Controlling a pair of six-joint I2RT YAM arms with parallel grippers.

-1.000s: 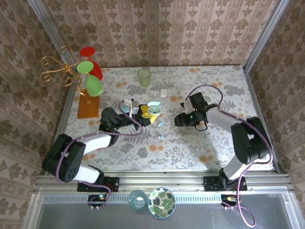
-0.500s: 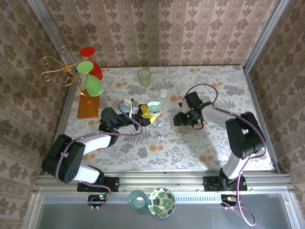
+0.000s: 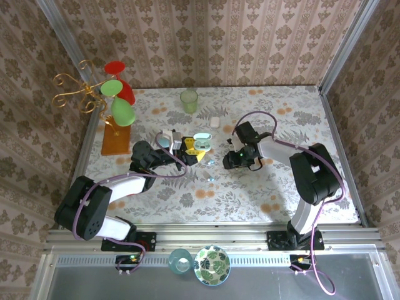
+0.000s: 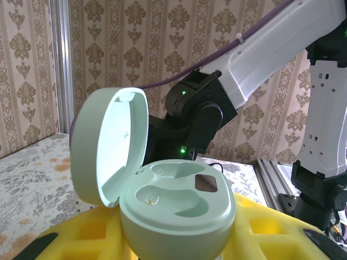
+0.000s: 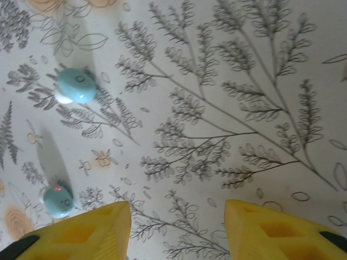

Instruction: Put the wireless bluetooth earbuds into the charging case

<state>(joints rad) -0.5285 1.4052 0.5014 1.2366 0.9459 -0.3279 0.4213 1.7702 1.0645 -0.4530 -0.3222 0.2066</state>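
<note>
A mint-green charging case (image 4: 179,211) with its lid (image 4: 108,143) swung open sits between the yellow fingers (image 4: 265,233) of my left gripper (image 4: 173,246), which is shut on it. Both wells of the case are empty. From above, the case (image 3: 201,141) hangs left of the table's centre, at the left gripper (image 3: 190,150). Two light blue earbuds (image 5: 76,85) (image 5: 58,199) lie on the floral tablecloth. My right gripper (image 5: 176,216) hovers open over bare cloth to their right, with nothing between its fingers. From above, the right gripper (image 3: 230,160) is just right of the earbuds (image 3: 210,162) (image 3: 210,178).
A green cup (image 3: 189,100) and a small white case (image 3: 215,122) stand further back. A gold stand with red and green glasses (image 3: 117,94) occupies the left edge on an orange base (image 3: 115,142). Another small case (image 3: 164,139) lies by the left arm.
My right gripper has moved left across the table, closer to the earbuds. The left arm and the open case have stayed put.
</note>
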